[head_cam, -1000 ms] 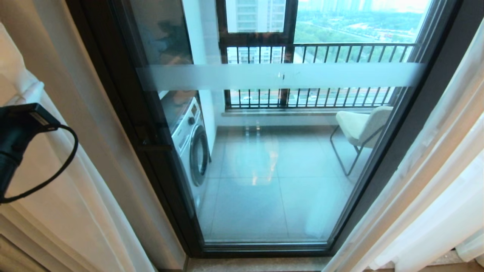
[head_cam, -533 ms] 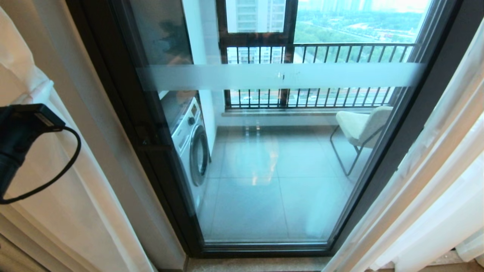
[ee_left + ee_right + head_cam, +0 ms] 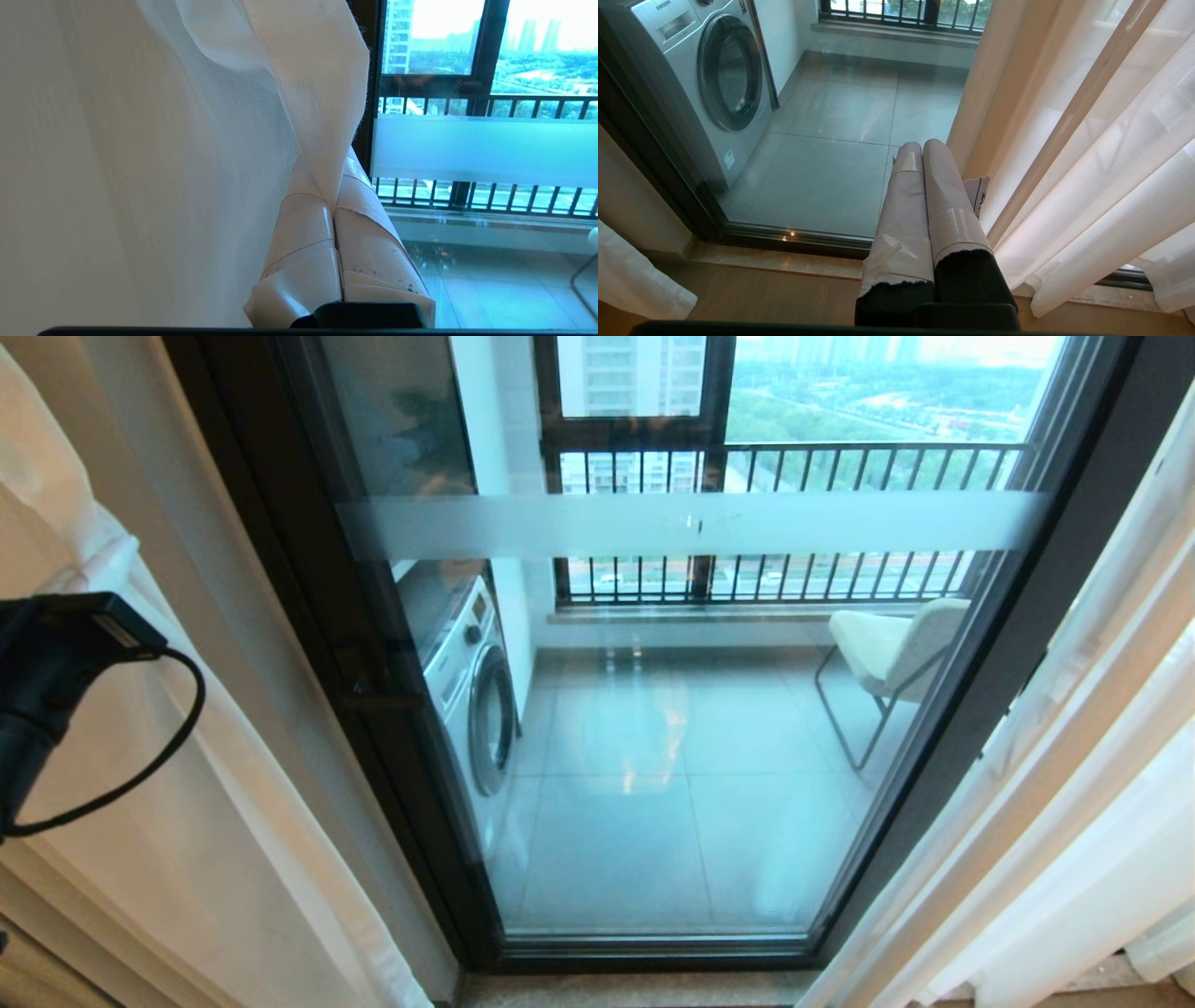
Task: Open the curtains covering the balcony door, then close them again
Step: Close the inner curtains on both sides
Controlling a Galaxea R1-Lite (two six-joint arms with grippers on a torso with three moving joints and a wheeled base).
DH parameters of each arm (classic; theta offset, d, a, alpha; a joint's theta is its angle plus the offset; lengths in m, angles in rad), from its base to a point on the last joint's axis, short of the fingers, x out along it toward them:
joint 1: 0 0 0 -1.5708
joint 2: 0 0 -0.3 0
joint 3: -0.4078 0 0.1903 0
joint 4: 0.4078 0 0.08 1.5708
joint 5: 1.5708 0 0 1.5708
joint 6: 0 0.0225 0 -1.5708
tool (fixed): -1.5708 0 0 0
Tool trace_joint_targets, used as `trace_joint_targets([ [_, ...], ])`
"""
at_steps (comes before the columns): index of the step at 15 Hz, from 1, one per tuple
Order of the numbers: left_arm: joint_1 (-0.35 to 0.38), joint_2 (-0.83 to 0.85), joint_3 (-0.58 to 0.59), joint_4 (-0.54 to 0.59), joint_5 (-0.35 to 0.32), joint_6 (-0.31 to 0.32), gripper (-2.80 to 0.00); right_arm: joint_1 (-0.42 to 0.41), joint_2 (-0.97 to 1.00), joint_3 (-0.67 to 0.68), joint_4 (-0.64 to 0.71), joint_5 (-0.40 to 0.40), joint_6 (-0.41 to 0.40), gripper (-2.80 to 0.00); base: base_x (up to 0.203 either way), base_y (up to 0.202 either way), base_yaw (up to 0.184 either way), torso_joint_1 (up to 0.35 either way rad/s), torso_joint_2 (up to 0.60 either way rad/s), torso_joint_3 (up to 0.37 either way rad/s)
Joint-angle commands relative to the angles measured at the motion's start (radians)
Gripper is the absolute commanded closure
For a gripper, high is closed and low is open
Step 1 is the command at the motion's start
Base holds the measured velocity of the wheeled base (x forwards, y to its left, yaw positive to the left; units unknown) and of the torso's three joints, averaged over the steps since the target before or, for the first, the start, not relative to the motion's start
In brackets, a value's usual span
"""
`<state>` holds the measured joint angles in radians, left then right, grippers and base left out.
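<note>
The sheer white curtains hang parted, one panel on the left (image 3: 187, 859) and one on the right (image 3: 1074, 821). Between them the balcony door (image 3: 691, 527) stands uncovered, dark-framed glass with a frosted band across it. My left gripper (image 3: 332, 186) is shut on a fold of the left curtain (image 3: 308, 84), and the fabric rises twisted out of the taped fingers. In the head view only the left arm's black wrist (image 3: 47, 672) shows, at the left edge against that panel. My right gripper (image 3: 922, 147) is shut on nothing, low beside the right curtain (image 3: 1101, 177), apart from it.
Behind the glass stand a washing machine (image 3: 476, 691) on the left and a pale chair (image 3: 892, 644) on the right, with a black railing (image 3: 794, 457) beyond. A stone sill (image 3: 635, 989) runs under the door. A beige drape (image 3: 999, 70) hangs next to the left curtain.
The left wrist has edged a little to the right with the curtain in its grip. The left panel's lower edge has swung slightly toward the door. The right arm has kept still.
</note>
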<state>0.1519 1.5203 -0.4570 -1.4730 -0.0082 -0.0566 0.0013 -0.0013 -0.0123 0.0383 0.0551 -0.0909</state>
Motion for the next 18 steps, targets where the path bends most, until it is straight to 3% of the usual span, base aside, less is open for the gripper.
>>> trace_joint_targets([
  [1, 0.0, 0.009, 0.0, -0.009, 0.001, -0.002, 0.0, 0.0, 0.001, 0.0, 0.0, 0.0, -0.001, 0.0, 0.0, 0.0, 0.0, 0.0, 0.0, 0.0],
  [6, 0.0, 0.015, 0.0, -0.009, -0.001, 0.0, 0.0, 0.0, 0.001, 0.0, 0.0, 0.0, -0.001, 0.0, 0.0, -0.02, 0.002, 0.0, 0.0, 0.0],
  [18, -0.021, 0.014, 0.0, -0.01, -0.001, 0.003, 0.0, 0.0, 0.001, 0.0, 0.0, 0.002, -0.001, 0.0, 0.0, -0.189, 0.002, 0.003, 0.0, 0.002],
])
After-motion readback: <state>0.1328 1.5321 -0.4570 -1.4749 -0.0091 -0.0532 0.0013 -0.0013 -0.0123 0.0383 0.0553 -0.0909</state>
